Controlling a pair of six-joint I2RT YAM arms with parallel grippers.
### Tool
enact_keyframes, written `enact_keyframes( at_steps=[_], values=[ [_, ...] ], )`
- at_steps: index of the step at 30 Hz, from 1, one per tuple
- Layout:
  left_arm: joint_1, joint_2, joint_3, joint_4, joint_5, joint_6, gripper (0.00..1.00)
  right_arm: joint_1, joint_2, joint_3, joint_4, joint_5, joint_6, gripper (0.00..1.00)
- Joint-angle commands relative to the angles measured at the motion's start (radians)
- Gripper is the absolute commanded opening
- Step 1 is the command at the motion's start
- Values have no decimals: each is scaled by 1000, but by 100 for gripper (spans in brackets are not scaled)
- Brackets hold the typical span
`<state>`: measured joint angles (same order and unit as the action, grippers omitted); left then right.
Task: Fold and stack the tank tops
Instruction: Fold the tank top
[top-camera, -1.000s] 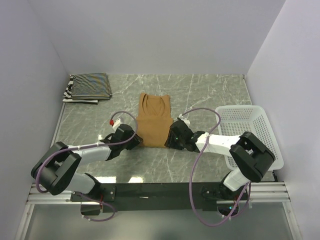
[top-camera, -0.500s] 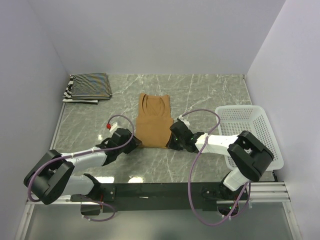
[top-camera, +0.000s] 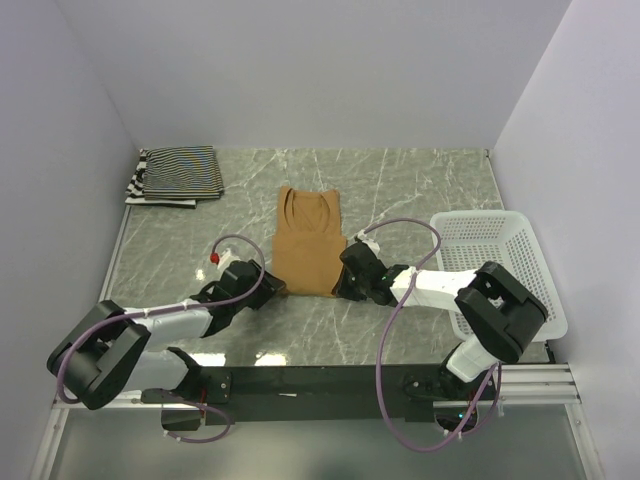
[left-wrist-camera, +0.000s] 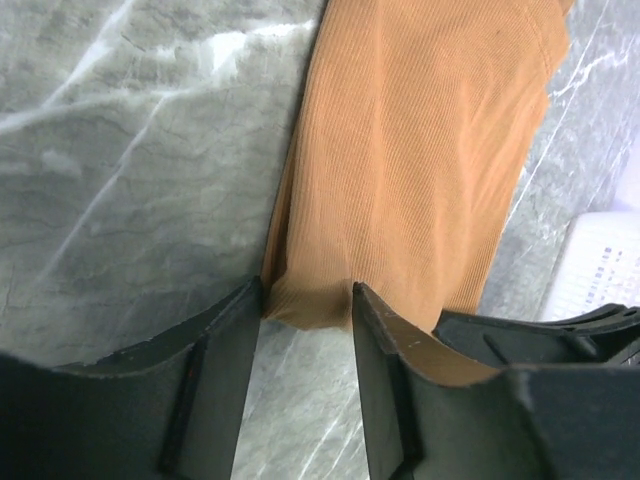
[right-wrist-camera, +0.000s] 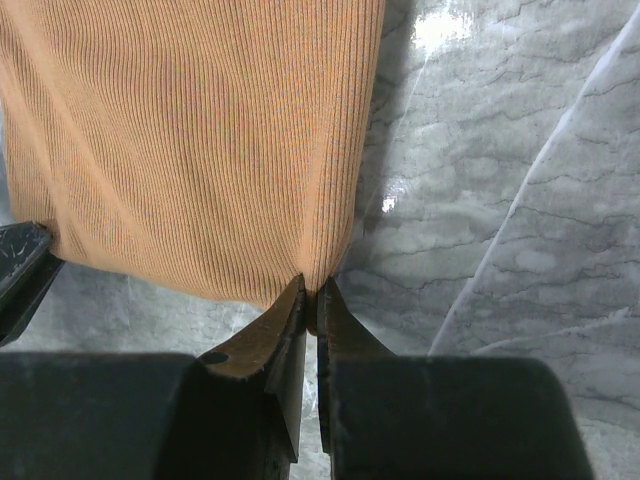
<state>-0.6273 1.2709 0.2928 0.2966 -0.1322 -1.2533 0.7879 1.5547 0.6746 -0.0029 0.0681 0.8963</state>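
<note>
Surface: Grey veined marble desk (top-camera: 430, 190), boxed in by pale walls (top-camera: 300, 70) on three sides.
Tan-brown tank top (top-camera: 308, 240): flat on the desk as a narrow strip stretching away from both pincers. The neckline is at the far end and the hem at the end nearest them.
Left pincer (left-wrist-camera: 305, 305): low over the desk at the hem's left corner. It is spread, with one finger on each side of that corner and the cloth lying in the gap; no squeeze on it shows.
Right pincer (right-wrist-camera: 311, 292): at the hem's right corner, fingers pressed together and pinching the cloth, which puckers into a small peak right at the tips.
Between the pincers: the hem edge runs from one to the other. From the left wrist view, the right pincer's black fingers show just past the cloth's other corner.
Thin-striped tank top (top-camera: 182, 168): folded, well beyond the left pincer and off to its left, by the desk's far-left corner.
Wide-striped tank top (top-camera: 134, 186): under the thin-striped one, its edge peeking out on the left.
White lattice basket (top-camera: 478, 217): on the desk to the right of the right pincer, beside that arm, well apart from the tank tops.
</note>
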Motion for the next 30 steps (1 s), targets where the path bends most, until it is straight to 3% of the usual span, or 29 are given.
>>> enact_keyframes(
  at_steps=[1,6,8,10,14,22,30],
  values=[
    [-6,18,-31,-295,9,55,50,11,47,-38,-106,38,-30,4],
    [-5,-2,38,-451,6,31,51,7,45,-43,-108,45,-31,2],
    [-5,-24,31,-449,31,3,53,5,44,-44,-108,44,-31,1],
    [-6,-57,11,-415,71,-41,60,4,41,-44,-106,47,-31,0],
    [-6,-88,-33,-366,95,-133,61,2,41,-46,-101,41,-33,0],
    [-11,-111,-57,-370,28,-261,53,1,42,-41,-101,41,-34,0],
    [-11,20,-49,-312,-21,-293,45,1,44,-44,-101,39,-39,0]
  ],
)
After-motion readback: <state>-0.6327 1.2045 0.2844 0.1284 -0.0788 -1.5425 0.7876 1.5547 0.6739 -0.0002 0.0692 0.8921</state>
